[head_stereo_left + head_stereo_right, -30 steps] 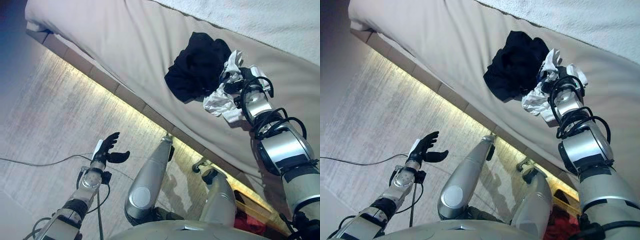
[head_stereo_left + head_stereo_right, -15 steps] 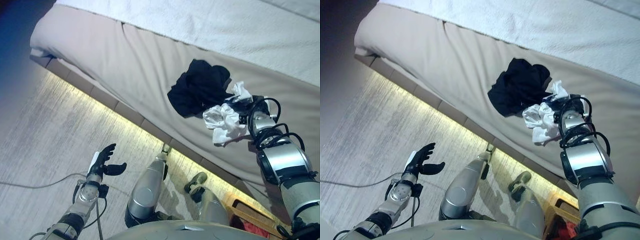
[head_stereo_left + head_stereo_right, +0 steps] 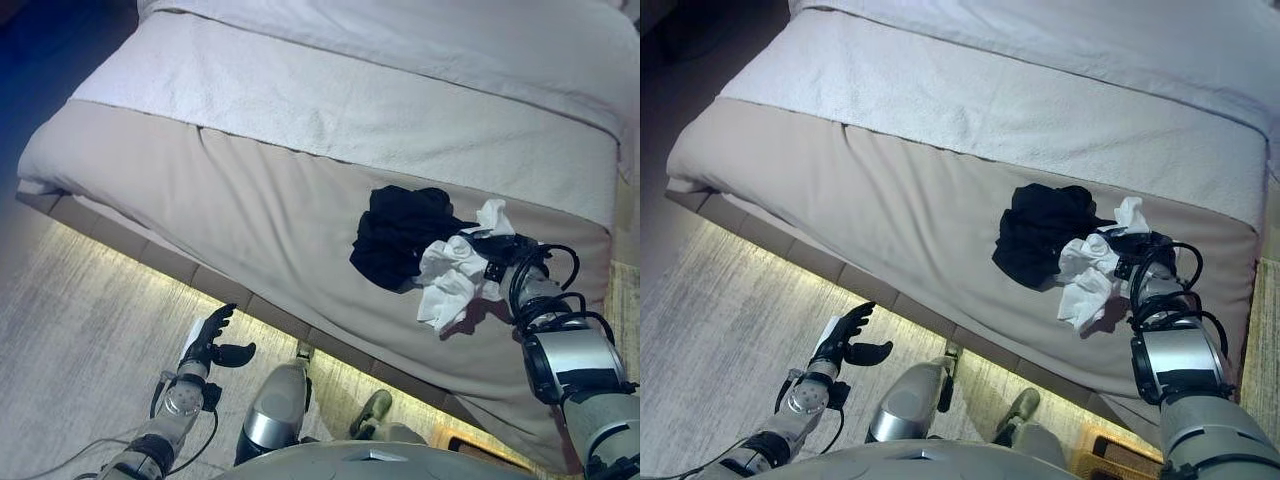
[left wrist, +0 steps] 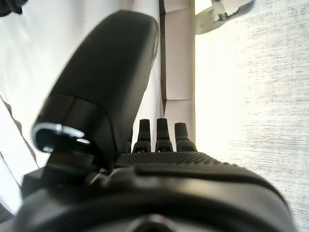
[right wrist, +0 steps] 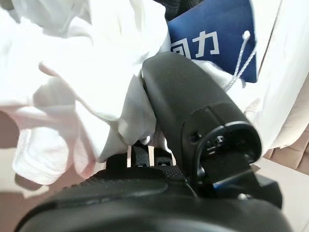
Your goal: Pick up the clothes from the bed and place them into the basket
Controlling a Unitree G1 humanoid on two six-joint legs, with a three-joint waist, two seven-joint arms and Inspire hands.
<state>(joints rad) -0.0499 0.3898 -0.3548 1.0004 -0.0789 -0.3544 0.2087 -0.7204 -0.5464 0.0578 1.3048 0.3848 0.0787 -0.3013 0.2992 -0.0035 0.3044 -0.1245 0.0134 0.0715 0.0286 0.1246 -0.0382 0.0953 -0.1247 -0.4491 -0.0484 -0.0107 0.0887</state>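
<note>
A crumpled white garment [image 3: 452,280] hangs in my right hand [image 3: 497,252], whose fingers and thumb [image 5: 193,106] are curled round the cloth [image 5: 72,96] just above the bed. A blue tag on a string [image 5: 215,38] dangles from the cloth. A black garment [image 3: 400,232] lies bunched on the tan bedcover [image 3: 250,220], touching the white one on its left. My left hand [image 3: 212,338] is low over the floor by the bed's edge, fingers [image 4: 157,133] straight and holding nothing. The basket shows only as a wooden corner [image 3: 1110,462] at the lower right.
A white towelling blanket [image 3: 380,110] covers the far part of the bed. A lit strip runs under the bed frame [image 3: 180,265] along the pale floor [image 3: 70,350]. The bed's right end [image 3: 610,220] is close to my right arm.
The camera has tilted up, showing more of the bed. My right hand has lifted the white garment slightly off the cover, away from the black one. The left hand has moved sideways and slightly up.
</note>
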